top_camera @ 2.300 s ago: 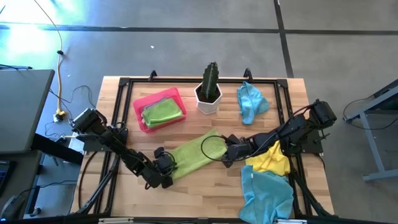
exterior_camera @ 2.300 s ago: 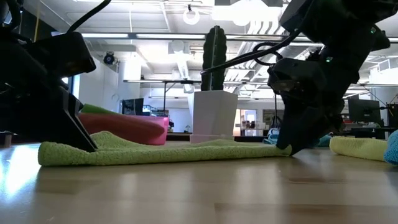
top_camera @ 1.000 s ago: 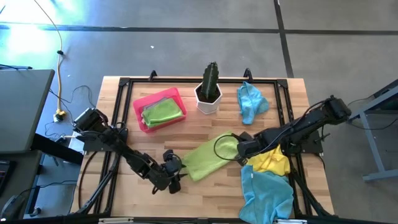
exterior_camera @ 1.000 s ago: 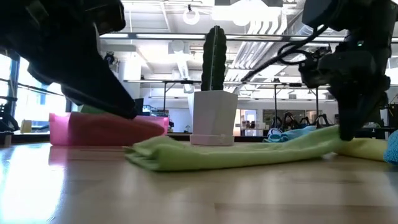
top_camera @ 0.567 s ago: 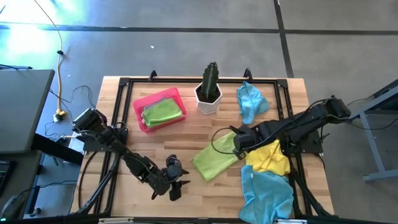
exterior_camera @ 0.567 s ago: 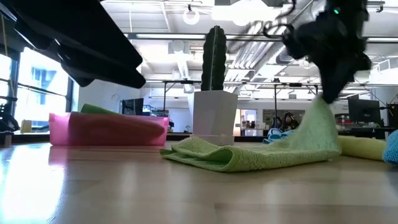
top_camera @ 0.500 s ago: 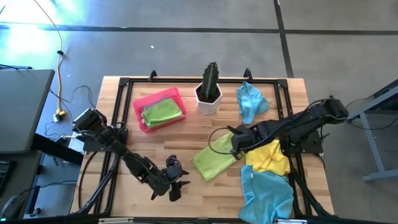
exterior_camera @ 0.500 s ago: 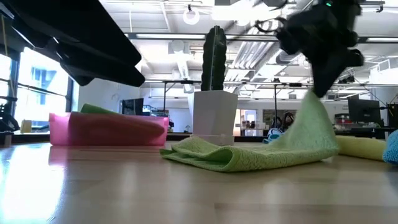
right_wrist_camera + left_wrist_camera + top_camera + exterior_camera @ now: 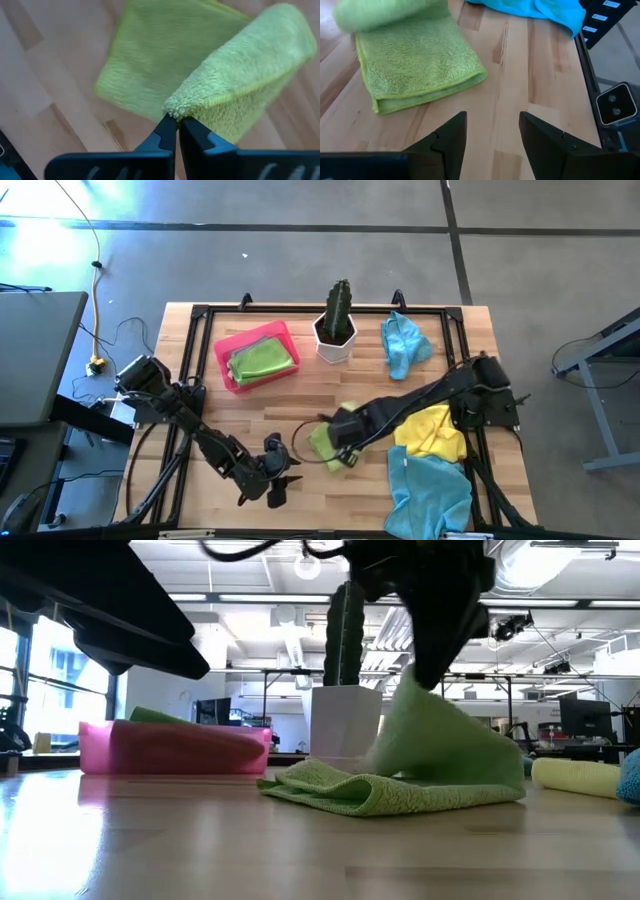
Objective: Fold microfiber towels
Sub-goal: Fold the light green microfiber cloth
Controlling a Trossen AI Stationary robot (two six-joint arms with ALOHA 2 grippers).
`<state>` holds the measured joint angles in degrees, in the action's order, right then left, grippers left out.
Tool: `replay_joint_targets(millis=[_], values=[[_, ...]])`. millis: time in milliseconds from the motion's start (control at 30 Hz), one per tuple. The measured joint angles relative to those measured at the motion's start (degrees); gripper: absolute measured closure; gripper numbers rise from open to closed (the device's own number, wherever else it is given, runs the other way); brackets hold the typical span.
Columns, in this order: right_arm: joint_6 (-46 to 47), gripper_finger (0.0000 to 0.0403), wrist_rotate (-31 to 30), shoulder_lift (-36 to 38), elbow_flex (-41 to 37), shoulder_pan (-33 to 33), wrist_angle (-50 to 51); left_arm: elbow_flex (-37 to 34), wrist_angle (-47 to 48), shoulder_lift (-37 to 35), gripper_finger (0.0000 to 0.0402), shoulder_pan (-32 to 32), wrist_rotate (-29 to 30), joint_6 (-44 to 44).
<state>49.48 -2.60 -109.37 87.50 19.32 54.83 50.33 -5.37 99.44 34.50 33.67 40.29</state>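
A lime green microfiber towel (image 9: 322, 446) lies on the wooden table near its middle, folded lengthwise. Its lower part (image 9: 330, 790) rests flat on the wood. My right gripper (image 9: 341, 436) hangs over it, shut on its raised end (image 9: 425, 710). My left gripper (image 9: 280, 477) stands open to the towel's left, near the table's front edge. In the left wrist view the open fingers (image 9: 492, 125) point at bare wood just short of the towel (image 9: 415, 70) and touch nothing. My right gripper pinches the towel's raised end (image 9: 175, 107) between its two fingertips, at a thick rolled edge of several layers. The fingers come from above, pointing down. That end is lifted clear and curves over slack onto the lower part (image 9: 145, 65), which lies on the table.
A pink tray (image 9: 224, 364) with a green towel in it stands at the far left. A cactus in a white pot (image 9: 337, 330) stands at the far middle, with a light blue towel (image 9: 403, 345) to its right. A yellow towel (image 9: 436, 430) and a blue towel (image 9: 430, 485) lie at the near right.
My right gripper has carried the towel's right end up and toward the table's left edge, folding it over the left part. The left part has stayed on the wood. My left gripper has drawn back a little toward the near edge, still open.
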Motion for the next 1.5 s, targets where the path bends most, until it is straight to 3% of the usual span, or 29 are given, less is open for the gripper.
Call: replay_joint_targets(millis=[200,367,1233,1500], values=[[-3.27,0.0403,2.86,-7.21,6.85,1.63,0.65,0.0,-0.34,-0.02,0.0229,0.58,0.02,0.02],[-3.48,0.0403,2.83,-8.75,9.62,3.03,0.63,0.0,-0.36,-0.02,0.0229,0.87,0.77,0.02],[-4.5,0.0403,-1.85,-8.55,9.65,9.44,-10.84,0.0,6.43,-0.02,0.0229,0.72,3.19,4.53],[-6.52,0.0387,2.26,-12.13,9.6,9.39,-15.06,0.0,6.61,-0.02,0.0229,0.72,3.17,4.55]])
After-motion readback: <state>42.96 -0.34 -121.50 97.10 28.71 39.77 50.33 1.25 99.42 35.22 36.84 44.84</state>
